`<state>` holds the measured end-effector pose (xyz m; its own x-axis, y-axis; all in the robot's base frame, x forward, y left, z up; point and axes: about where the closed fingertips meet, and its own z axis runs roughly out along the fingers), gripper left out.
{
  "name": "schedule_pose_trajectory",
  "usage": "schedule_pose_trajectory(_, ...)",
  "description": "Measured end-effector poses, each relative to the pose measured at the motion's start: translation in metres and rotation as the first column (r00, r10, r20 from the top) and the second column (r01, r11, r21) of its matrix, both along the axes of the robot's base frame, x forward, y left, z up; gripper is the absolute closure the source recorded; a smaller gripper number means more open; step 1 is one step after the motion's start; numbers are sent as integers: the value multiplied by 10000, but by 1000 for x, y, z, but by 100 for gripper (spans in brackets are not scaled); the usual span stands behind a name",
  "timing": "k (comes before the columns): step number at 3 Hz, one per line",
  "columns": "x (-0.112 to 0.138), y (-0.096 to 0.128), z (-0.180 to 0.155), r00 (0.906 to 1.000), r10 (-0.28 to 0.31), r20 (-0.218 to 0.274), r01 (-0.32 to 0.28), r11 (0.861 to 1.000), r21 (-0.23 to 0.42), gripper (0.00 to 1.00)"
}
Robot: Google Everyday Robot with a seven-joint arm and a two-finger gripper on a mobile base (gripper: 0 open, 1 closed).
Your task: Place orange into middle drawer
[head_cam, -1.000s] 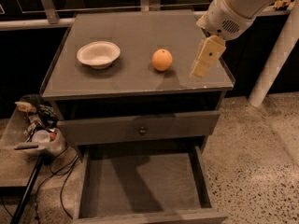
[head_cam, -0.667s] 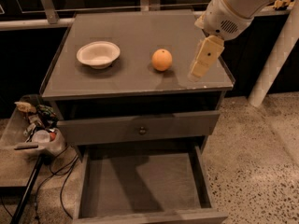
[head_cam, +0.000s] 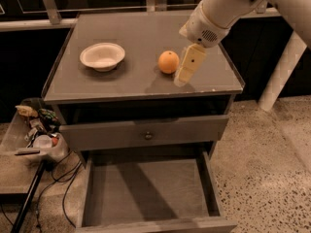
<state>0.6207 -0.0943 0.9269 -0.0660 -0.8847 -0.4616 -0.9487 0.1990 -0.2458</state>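
1. My gripper (head_cam: 183,78) hangs low over the cabinet top (head_cam: 141,30), just beside the orange (head_cam: 168,61). I cannot tell whether it is spread or pressed together.
2. The orange rests on the cabinet top, right of centre.
3. A white bowl (head_cam: 102,56) sits on the same surface, well apart from the orange.
4. A drawer front with a round knob (head_cam: 146,133) lies above the middle drawer (head_cam: 146,193), which stands pulled out, floor bare.
5. A cluttered bin (head_cam: 34,135) and cables (head_cam: 60,176) lie beside the cabinet on speckled flooring (head_cam: 265,152).

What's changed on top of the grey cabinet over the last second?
The cream gripper has moved sideways, much closer to the small round orange, which is not picked up. The orange, the shallow white bowl and the open grey middle drawer stayed put.
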Motion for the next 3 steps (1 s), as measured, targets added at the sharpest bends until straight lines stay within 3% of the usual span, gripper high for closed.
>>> schedule_pose_trajectory(1, 15, 15, -16, 9996, 242, -121, -241, 9997, 28, 0)
schedule_pose_trajectory(3, 61, 12, -38, 9997, 130, -194, -128, 9998, 122, 0)
